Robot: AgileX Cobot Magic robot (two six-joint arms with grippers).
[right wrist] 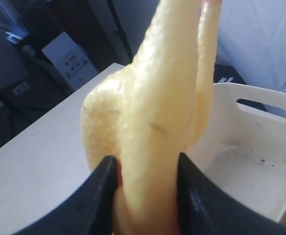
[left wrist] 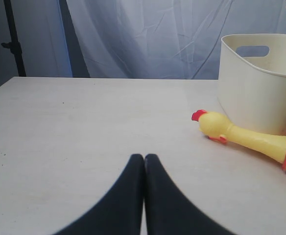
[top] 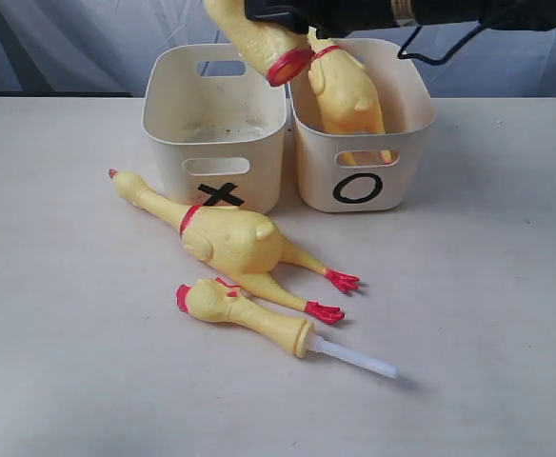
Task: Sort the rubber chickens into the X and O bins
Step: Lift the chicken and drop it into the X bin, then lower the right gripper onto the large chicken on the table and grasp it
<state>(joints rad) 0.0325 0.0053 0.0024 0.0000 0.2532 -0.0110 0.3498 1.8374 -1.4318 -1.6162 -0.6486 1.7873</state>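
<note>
My right gripper is shut on a large rubber chicken, gripping it near its red neck band. In the exterior view that chicken hangs tilted above the back right corner of the X bin, under my right arm. A second large chicken stands in the O bin. The third large one lies on the table in front of the X bin. Nearer the front lies the small chicken with its white tube. My left gripper is shut on nothing, low over bare table.
The X bin holds only some dirt specks. In the left wrist view the lying chicken's head rests beside the X bin. A pale curtain hangs behind the table.
</note>
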